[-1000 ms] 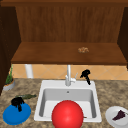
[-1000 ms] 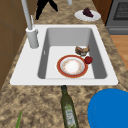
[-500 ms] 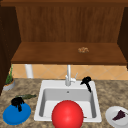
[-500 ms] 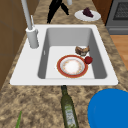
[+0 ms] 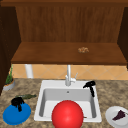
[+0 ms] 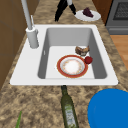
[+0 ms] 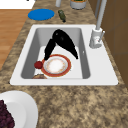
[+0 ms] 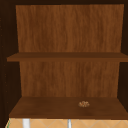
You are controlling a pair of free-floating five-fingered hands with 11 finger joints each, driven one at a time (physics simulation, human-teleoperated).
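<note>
My right hand (image 5: 90,86) hangs over the sink's (image 5: 40,110) right rear corner, open, with its fingers pointing down. In the right side view the right hand (image 7: 61,41) hovers high above the sink's right side, well away from a red-rimmed plate (image 7: 56,65) on the sink floor and holds nothing. A small red fruit (image 7: 38,64) and a brown piece (image 6: 82,50) lie beside the red-rimmed plate (image 6: 72,66). A large red round shape (image 5: 67,115) sits at the sink's front in the front view. My left hand (image 5: 17,102) floats over a blue plate (image 5: 15,116) on the left counter.
A tall faucet (image 5: 68,75) stands behind the sink. A green bottle (image 6: 68,110) lies on the left counter, near a potted plant (image 5: 8,82). A white plate (image 5: 111,120) with a dark purple piece sits on the right. The shelf (image 8: 50,108) above holds a small brown item (image 8: 84,103).
My right hand has moved mainly forward, toward the counter's front edge, and only slightly down. The left hand has stayed where it was.
</note>
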